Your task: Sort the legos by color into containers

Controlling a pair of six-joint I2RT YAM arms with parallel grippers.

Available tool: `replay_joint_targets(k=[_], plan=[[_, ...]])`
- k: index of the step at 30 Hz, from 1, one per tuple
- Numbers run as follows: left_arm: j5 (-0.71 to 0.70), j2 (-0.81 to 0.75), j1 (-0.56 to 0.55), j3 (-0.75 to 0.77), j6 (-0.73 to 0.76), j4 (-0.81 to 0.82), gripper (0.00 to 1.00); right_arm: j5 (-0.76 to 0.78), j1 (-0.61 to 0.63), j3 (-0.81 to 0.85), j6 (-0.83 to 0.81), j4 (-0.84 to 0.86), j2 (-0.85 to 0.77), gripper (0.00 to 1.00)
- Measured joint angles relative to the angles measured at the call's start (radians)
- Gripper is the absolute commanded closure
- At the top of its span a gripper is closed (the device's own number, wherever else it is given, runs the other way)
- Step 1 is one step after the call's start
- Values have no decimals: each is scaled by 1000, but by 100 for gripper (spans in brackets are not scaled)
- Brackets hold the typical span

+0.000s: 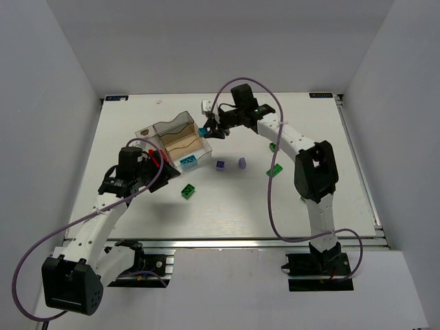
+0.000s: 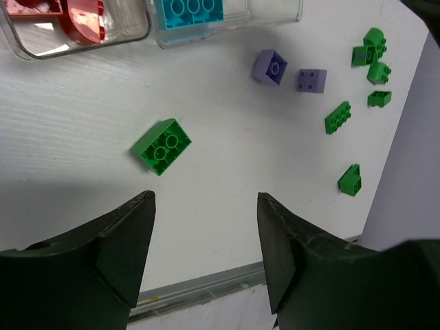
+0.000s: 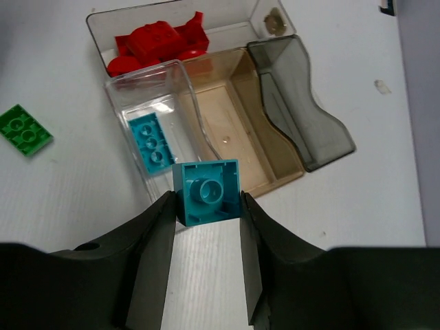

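Observation:
The clear box (image 1: 172,130) stands left of centre, a smoky open bin beside it. One compartment holds red bricks (image 3: 155,42), another a cyan brick (image 3: 151,141); the tan compartments (image 3: 227,113) look empty. My right gripper (image 3: 206,206) is shut on a cyan brick (image 3: 206,191), held above the table just beside the cyan compartment; it also shows in the top view (image 1: 202,130). My left gripper (image 2: 206,199) is open and empty, near a green brick (image 2: 161,146). Two purple bricks (image 2: 269,67) (image 2: 311,80) and several green bricks (image 2: 337,117) lie loose to the right.
The table's front rail (image 2: 206,285) runs well behind my left fingertips. A small white object (image 1: 205,106) sits behind the box. A small brown thing (image 3: 275,22) lies by the smoky bin's corner. Purple cables loop over both arms.

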Motion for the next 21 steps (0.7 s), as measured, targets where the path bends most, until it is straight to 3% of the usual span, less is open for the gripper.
replay_joint_targets(k=[6, 10, 16, 21], plan=[[60, 0, -8, -27, 42, 33, 27, 25, 44, 38, -31, -45, 104, 74], [74, 17, -17, -30, 71, 42, 25, 78, 61, 42, -54, -75, 161, 51], [75, 82, -64, -32, 118, 72, 22, 120, 71, 47, -67, -82, 175, 35], [54, 171, -122, -31, 156, 96, 21, 123, 74, 57, -56, -83, 174, 37]])
